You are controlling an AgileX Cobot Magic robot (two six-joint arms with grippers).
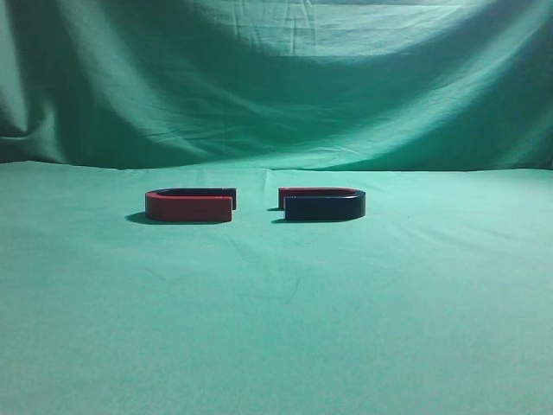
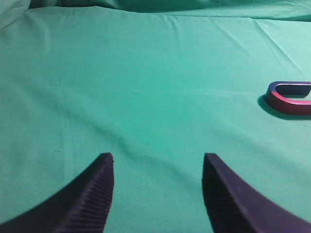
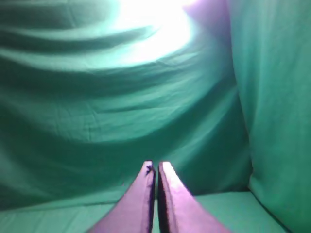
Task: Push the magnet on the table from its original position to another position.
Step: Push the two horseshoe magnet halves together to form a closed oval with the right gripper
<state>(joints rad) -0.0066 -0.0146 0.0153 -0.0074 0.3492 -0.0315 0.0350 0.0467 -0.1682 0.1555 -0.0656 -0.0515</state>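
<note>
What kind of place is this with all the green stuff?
Probably a robot test setup, not a home. A table draped in green cloth sits before a matching green backdrop. Only two horseshoe magnets lie on it, the dark-sided magnet and a red-sided magnet, and robot grippers show in the wrist views.

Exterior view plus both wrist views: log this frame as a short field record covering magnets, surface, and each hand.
target magnet: flat U-shaped magnet with dark navy near side, right of centre, lying flat, open end facing left
second magnet: same-sized U-shaped magnet with red near side, left of centre, open end facing right
gap: open ends face each other, apart
surface: table draped in wrinkled green cloth
left hand: open, above bare cloth, red-sided magnet at its right
right hand: shut, facing the backdrop
contact: neither hand touches a magnet
</note>
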